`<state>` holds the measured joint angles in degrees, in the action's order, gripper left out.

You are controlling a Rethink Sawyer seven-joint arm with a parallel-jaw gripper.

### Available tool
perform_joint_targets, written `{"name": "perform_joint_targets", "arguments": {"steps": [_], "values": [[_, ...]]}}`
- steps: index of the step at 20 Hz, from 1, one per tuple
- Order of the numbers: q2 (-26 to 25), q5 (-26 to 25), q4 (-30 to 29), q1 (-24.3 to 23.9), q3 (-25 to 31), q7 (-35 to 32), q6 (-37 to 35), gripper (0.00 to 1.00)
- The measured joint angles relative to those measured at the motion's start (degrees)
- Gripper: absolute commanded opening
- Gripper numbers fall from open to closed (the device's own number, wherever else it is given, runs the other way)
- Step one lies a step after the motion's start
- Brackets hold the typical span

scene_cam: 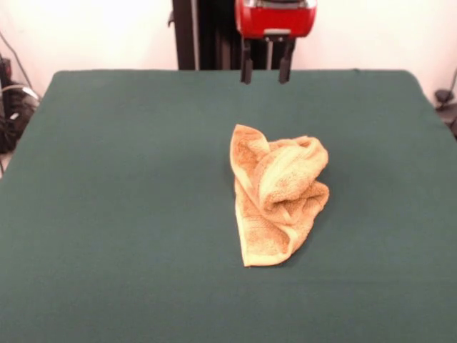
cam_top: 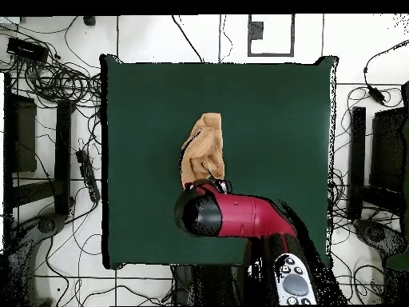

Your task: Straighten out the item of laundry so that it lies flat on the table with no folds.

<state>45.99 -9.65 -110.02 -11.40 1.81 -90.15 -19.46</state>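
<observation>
Open and empty, the claw (scene_cam: 265,70) hangs at the far side of the table, its two dark fingers (scene_cam: 246,69) pointing straight down with a clear gap between them and nothing held. From my front camera I see it below the red housing of the arm (scene_cam: 275,18), raised above the cloth and well apart from the towel.

I find the towel (scene_cam: 275,196) near the middle of the table (scene_cam: 107,214), slightly toward the picture's right in the front view. It is crumpled, not flat: one layer lies on the green cloth and runs out to a rounded corner at the near end, while the rest is rolled and bunched on top of it into a thick fold on the right side. A woven band shows along the lower flat part. I cannot make out a label from either camera.

Overhead, I see the towel (cam_top: 203,152) as a narrow, bunched shape, with the arm (cam_top: 232,216) reaching across the table from the base and its dark rounded end just beside the towel's nearest edge, covering the claw from that camera.

Around the table, cables (cam_top: 60,80) lie tangled on the pale floor. I see no containers on the table.
</observation>
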Motion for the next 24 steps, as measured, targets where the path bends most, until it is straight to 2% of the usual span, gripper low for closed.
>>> {"name": "perform_joint_targets", "arguments": {"steps": [8, 14, 24], "values": [[-0.2, 0.0, 4.6, -0.1, 0.0, 0.0, -0.5, 1.00], [-2.2, 0.2, 9.0, 0.1, 0.0, 0.0, -2.5, 1.00], [-5.9, 0.1, 11.8, 0.2, 0.0, 0.0, -3.0, 1.00]]}}
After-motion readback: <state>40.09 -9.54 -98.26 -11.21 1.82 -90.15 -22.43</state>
